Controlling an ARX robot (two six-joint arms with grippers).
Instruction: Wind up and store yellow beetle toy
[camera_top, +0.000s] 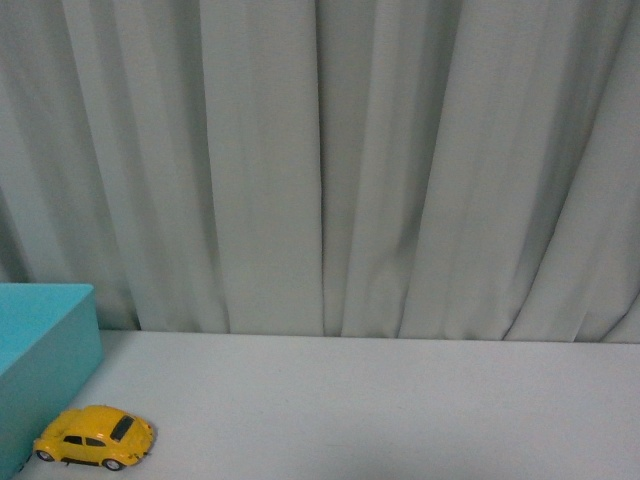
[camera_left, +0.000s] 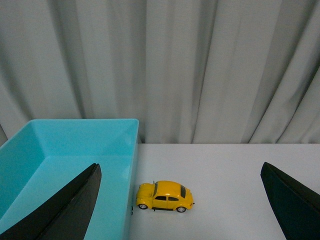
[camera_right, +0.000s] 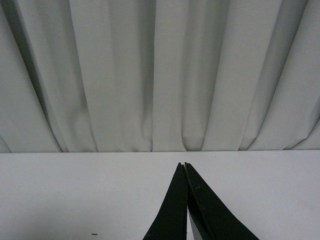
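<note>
The yellow beetle toy (camera_top: 96, 437) stands on its wheels on the white table at the front left, its nose right against the outer wall of a turquoise bin (camera_top: 45, 350). In the left wrist view the same yellow beetle toy (camera_left: 165, 196) sits on the table between my wide-open left gripper (camera_left: 180, 172) fingers, well ahead of them and untouched. One black finger (camera_left: 75, 205) overlaps the turquoise bin (camera_left: 75, 145). My right gripper (camera_right: 184, 164) is shut with its two black fingers pressed together, holding nothing, above bare table. Neither arm shows in the front view.
A grey pleated curtain (camera_top: 330, 160) hangs along the table's far edge. The turquoise bin is open-topped and nothing shows inside it. White table surface (camera_top: 400, 410) stretches to the right of the toy.
</note>
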